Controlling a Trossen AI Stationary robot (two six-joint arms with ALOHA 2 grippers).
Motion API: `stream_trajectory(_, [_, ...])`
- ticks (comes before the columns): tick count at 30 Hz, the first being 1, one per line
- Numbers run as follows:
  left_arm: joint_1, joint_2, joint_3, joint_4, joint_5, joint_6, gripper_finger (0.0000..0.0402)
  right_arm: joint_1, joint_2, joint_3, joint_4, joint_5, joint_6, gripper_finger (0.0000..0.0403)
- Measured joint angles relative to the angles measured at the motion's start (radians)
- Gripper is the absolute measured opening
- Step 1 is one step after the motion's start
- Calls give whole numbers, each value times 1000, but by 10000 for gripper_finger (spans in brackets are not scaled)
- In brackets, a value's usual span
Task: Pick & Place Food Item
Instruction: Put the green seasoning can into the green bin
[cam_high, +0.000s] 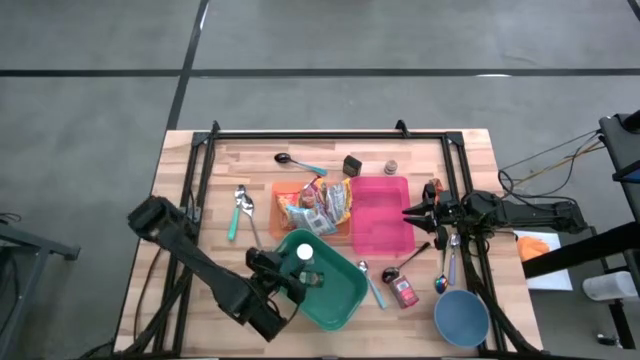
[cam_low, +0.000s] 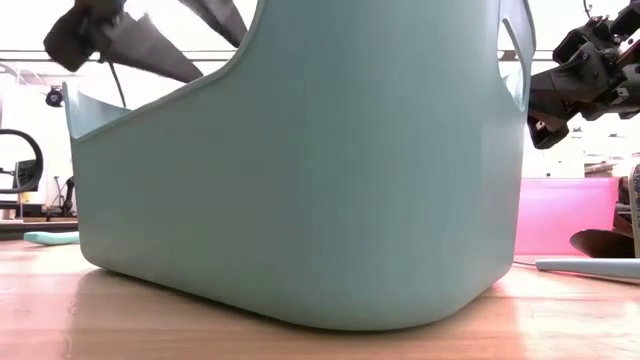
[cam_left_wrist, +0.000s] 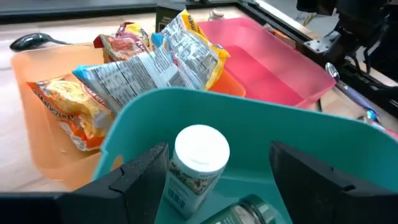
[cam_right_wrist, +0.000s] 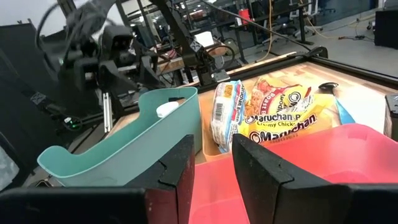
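A small jar with a white lid (cam_left_wrist: 200, 149) stands upright inside the teal bin (cam_high: 345, 295), near the bin's left end. A second small jar (cam_left_wrist: 247, 211) lies beside it on the bin's floor. My left gripper (cam_left_wrist: 219, 152) hovers open over that end of the bin, one finger on either side of the white-lidded jar, and I see no touch. Ramen packets (cam_high: 318, 205) lie in the orange tray (cam_high: 284, 192) just beyond the bin. My right gripper (cam_high: 412, 213) waits at the table's right side over the pink bin (cam_high: 380, 225), its fingers (cam_right_wrist: 180, 174) a little apart with nothing between them.
The teal bin (cam_low: 300, 170) fills the low view. A blue bowl (cam_high: 462, 318), a red can (cam_high: 405, 292) and spoons (cam_high: 240, 210) lie around the bins. A dark block (cam_high: 352, 163) and a small bottle (cam_high: 390, 168) stand toward the far edge.
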Motion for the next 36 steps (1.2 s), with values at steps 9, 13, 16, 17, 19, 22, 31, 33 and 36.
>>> stream_trajectory(9, [69, -260, 0, 4, 189, 187, 281, 0, 0, 0, 0, 0, 0, 107])
stream_trajectory(13, [105, -367, -2, 14, 222, 306, 281, 0, 0, 0, 0, 0, 0, 107])
stream_trajectory(16, [122, -432, -2, 67, 214, 451, 281, 0, 0, 0, 0, 0, 0, 107])
stream_trajectory(17, [126, -450, -3, 100, 206, 519, 281, 0, 0, 0, 0, 0, 0, 107])
stream_trajectory(19, [133, -484, -3, 189, 199, 688, 281, 0, 0, 0, 0, 0, 0, 107])
stream_trajectory(22, [144, -524, -3, 312, 201, 946, 281, 0, 0, 0, 0, 0, 0, 107])
stream_trajectory(31, [293, -580, -10, 451, 362, 1221, 281, 0, 0, 0, 0, 0, 0, 107])
stream_trajectory(33, [343, -579, -11, 459, 419, 1248, 281, 0, 0, 0, 0, 0, 0, 107])
stream_trajectory(36, [415, -580, -26, 518, 508, 1309, 281, 0, 0, 0, 0, 0, 0, 107])
